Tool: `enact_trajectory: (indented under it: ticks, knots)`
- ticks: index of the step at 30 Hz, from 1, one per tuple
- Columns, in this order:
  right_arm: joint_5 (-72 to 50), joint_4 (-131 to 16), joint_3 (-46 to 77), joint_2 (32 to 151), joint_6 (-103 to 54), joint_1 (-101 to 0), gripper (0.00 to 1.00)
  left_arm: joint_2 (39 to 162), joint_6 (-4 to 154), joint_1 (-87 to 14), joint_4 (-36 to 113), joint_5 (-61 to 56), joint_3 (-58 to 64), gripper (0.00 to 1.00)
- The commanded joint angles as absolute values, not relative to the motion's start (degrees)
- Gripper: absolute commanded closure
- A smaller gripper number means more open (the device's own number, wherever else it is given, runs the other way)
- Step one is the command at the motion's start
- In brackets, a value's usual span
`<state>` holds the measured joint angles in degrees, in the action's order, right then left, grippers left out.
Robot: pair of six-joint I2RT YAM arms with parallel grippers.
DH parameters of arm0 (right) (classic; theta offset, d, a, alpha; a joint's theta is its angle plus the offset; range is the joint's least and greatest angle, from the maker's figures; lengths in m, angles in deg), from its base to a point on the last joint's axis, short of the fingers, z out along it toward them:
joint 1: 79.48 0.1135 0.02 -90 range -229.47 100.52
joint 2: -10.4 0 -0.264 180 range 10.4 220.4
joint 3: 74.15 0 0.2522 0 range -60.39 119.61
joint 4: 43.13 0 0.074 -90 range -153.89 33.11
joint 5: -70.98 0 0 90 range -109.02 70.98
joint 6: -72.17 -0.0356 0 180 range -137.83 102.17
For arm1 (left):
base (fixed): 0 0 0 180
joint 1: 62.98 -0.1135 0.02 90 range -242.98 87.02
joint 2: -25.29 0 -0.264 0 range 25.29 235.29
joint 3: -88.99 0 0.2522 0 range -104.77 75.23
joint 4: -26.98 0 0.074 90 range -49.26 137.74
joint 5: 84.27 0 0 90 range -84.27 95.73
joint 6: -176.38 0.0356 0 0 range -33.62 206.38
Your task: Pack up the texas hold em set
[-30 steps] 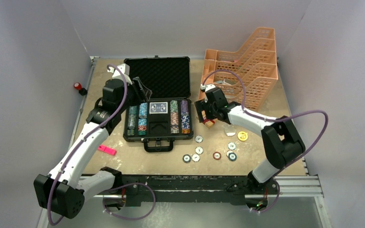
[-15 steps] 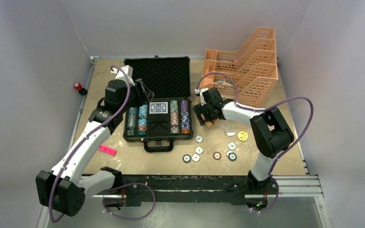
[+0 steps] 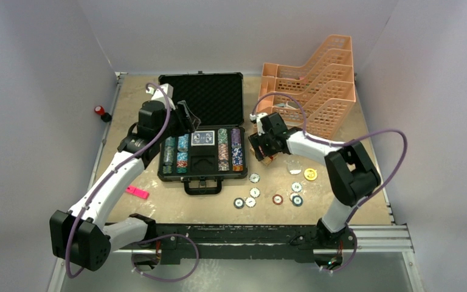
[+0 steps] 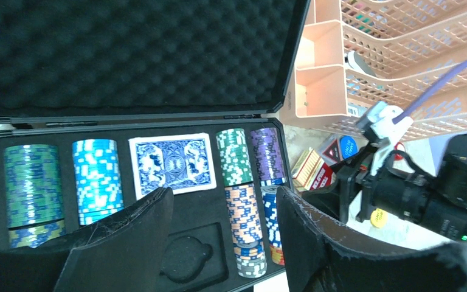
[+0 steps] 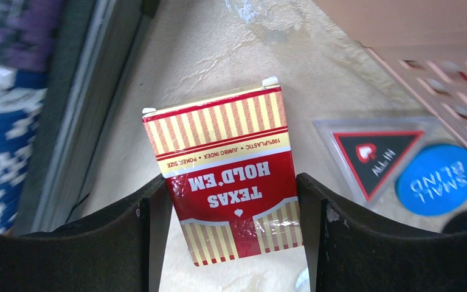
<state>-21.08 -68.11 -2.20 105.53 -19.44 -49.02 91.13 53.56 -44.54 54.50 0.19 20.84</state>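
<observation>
My right hand [image 5: 231,181] sits low over the counter [image 5: 219,55], just right of the open black briefcase [image 3: 202,100]. Its fingers are close against both long sides of the red card deck [image 5: 219,146], but I cannot tell whether they truly clamp it. My left hand [image 4: 219,194] hangs over the case, fingers apart and empty, above the chip rows [image 4: 97,179] and blue deck [image 4: 171,163]; loose chips [image 3: 276,198] lie on the counter.
</observation>
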Motion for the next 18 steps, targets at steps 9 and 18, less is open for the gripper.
enact_trajectory:
  ticks: [9, 18]
  knots:
    - [-3.51, -53.46, -4.10, 85.95, -17.88, -44.68, 0.45, 97.22, 38.66, -43.01, 33.69, -24.94, 24.51, 0.37]
    - [0.32, -53.48, 0.15, 90.20, -14.41, -42.47, 0.44, 98.23, 33.61, -41.96, 28.57, -26.18, 26.67, 0.36]
